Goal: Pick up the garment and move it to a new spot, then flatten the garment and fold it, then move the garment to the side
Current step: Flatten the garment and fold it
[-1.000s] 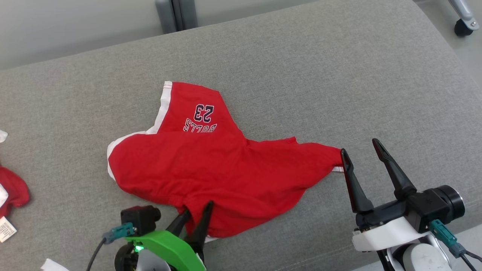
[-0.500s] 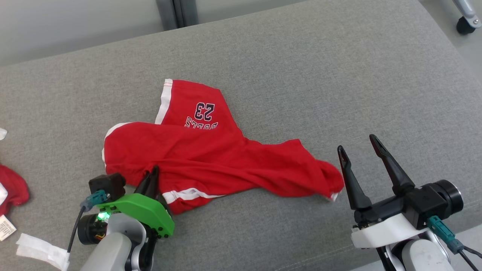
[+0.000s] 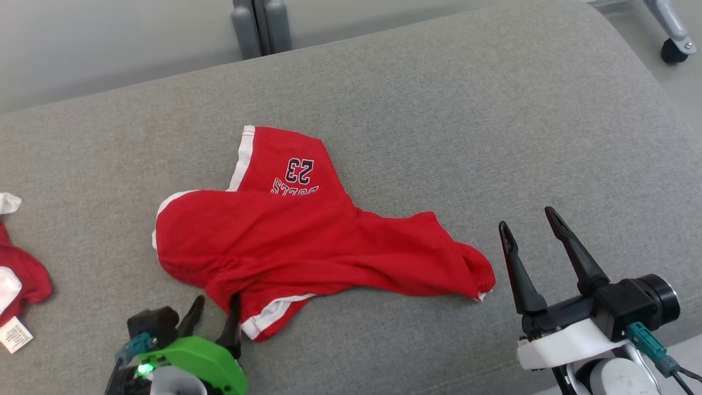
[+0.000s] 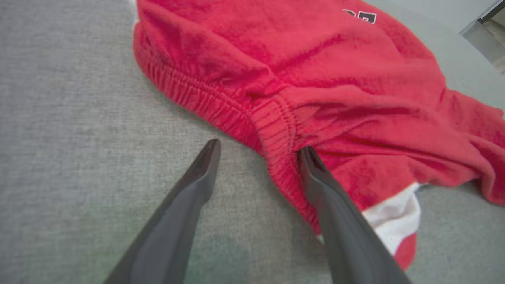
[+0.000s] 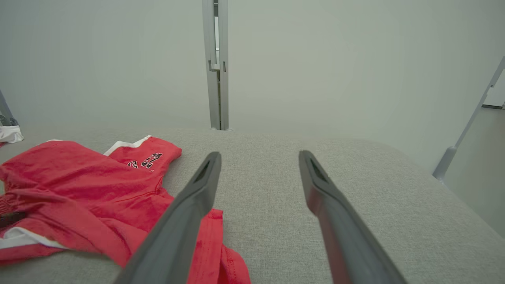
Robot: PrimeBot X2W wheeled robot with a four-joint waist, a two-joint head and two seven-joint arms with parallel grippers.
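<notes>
The garment [image 3: 307,247] is a pair of red shorts with white trim and "23" printed on it, lying crumpled on the grey cushion [image 3: 493,137]. Its near hem is folded over and shows a white stripe. My left gripper [image 3: 215,303] is open at that near-left edge. In the left wrist view the left gripper [image 4: 259,146] has the elastic waistband [image 4: 272,126] just beyond its tips, and one finger [image 4: 331,197] lies against the red cloth. My right gripper [image 3: 525,218] stands open just right of the garment's right end. In the right wrist view the right gripper [image 5: 259,154] holds nothing, and the garment [image 5: 79,177] lies to its left.
Another red and white piece of clothing [image 3: 22,274] with a white tag [image 3: 13,334] lies at the cushion's left edge. A grey post [image 3: 260,24] stands behind the cushion. A caster wheel [image 3: 672,49] is on the floor at the far right.
The left gripper shut on the garment's near hem, pulled it leftwards and back, then opened and let go. The hem now lies folded with its white stripe showing. The right gripper stayed open.
</notes>
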